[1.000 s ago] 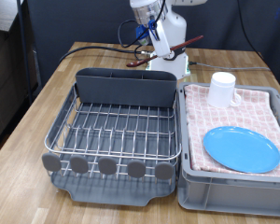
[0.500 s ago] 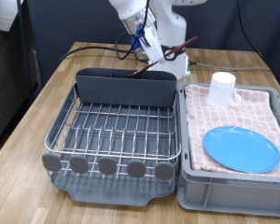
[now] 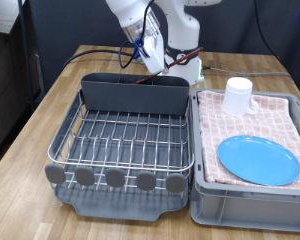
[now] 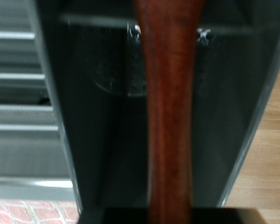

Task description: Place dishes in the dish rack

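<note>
My gripper (image 3: 153,58) is shut on the dark-brown wooden spoon (image 3: 150,70) and holds it just above the tall grey utensil caddy (image 3: 135,97) at the back of the dish rack (image 3: 125,140). In the wrist view the spoon (image 4: 168,121) runs down the middle, with the caddy's dark inside (image 4: 103,121) behind it. The white cup (image 3: 238,95) stands on the pink checkered cloth. The light-blue plate (image 3: 258,160) lies on the same cloth, nearer the exterior view's bottom.
The grey bin (image 3: 205,205) lined with pink cloth sits at the rack's right in the exterior view. A row of grey discs (image 3: 115,178) lines the rack's front edge. Cables (image 3: 105,55) lie on the wooden table behind the caddy.
My gripper has moved to the exterior view's left and down with the spoon. The spoon's lower end is now at the caddy's opening. The cup and plate have not moved.
</note>
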### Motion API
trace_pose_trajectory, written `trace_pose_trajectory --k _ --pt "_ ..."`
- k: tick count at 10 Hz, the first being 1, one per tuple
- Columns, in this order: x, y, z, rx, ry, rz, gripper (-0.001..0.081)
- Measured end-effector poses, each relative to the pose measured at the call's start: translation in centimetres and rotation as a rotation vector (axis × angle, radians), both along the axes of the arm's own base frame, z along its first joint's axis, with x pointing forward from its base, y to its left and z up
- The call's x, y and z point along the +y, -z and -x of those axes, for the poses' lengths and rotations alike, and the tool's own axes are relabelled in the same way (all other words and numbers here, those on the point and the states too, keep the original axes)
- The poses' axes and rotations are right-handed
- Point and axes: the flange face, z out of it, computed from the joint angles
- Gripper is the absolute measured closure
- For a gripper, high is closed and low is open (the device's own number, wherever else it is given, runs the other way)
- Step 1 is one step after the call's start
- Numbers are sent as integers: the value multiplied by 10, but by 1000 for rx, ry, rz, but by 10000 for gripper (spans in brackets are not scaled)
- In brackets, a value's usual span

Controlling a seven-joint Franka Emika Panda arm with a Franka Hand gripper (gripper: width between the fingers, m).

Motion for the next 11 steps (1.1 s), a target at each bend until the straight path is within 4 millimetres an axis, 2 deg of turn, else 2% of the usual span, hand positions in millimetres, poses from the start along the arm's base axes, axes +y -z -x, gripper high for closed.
trace_pose_trajectory --k 5,6,7,8,9,10,11 --pt "-11 6 0 -8 33 28 705" --pt "-11 7 0 -6 32 30 515" --pt "-11 7 0 -2 30 37 374" --pt "-12 6 -1 8 20 75 374" --pt "-10 4 -3 26 11 136 214" --pt "-6 1 -6 47 6 196 214" --pt "0 -4 -11 60 2 250 50"
